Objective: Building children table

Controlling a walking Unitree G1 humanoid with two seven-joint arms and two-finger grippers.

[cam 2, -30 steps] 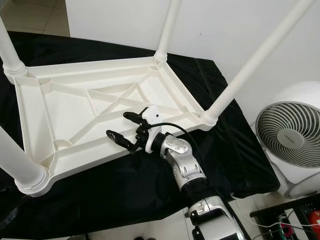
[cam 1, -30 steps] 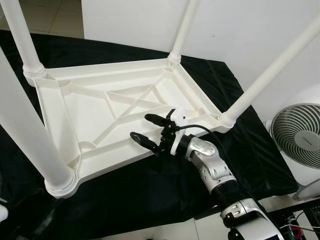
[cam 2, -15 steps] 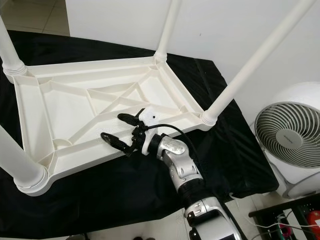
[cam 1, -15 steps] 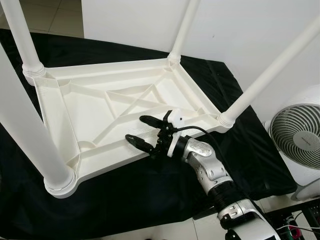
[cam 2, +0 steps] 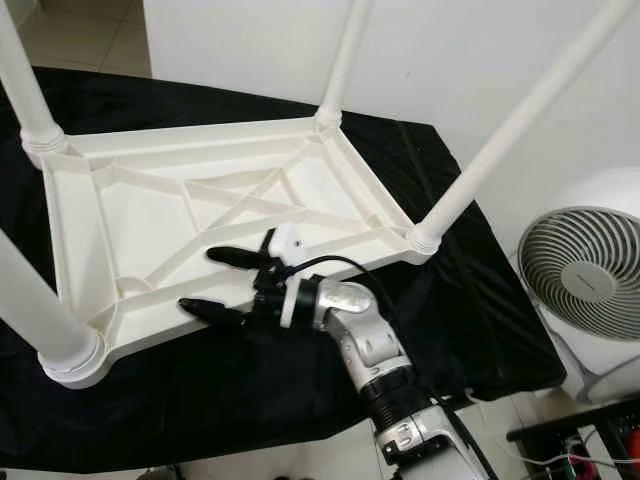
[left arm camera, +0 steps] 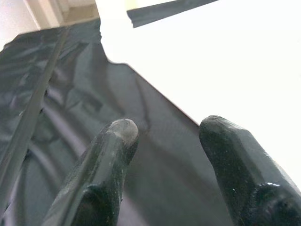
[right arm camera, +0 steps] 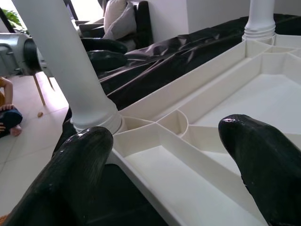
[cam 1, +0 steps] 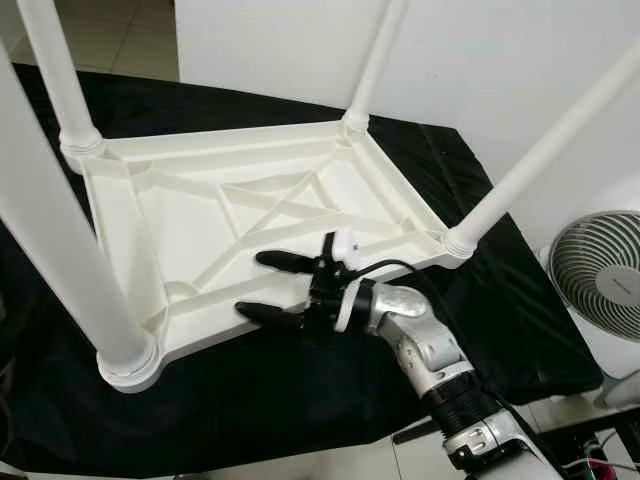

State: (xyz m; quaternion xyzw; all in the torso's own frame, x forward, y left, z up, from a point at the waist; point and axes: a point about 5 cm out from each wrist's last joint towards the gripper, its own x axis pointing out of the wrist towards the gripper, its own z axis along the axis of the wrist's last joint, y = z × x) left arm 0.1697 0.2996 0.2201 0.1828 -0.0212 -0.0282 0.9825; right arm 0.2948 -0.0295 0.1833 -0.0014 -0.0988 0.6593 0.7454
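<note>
A white plastic children's table lies upside down on a black cloth. Its legs stand up at the corners: a near left leg, a near right leg and two far ones. My right gripper is open at the table's near rim, one finger over the ribbed underside and the other just outside the edge. The right wrist view looks between its fingertips at the ribs and the near left leg. My left gripper is open above the black cloth, beside a white surface.
A white fan stands to the right of the cloth-covered surface. The cloth's front edge drops off just below my right arm. In the right wrist view a person sits on the floor beyond the table, near a dark sofa.
My right gripper has slid left along the near rim, staying open. The head camera has shifted slightly.
</note>
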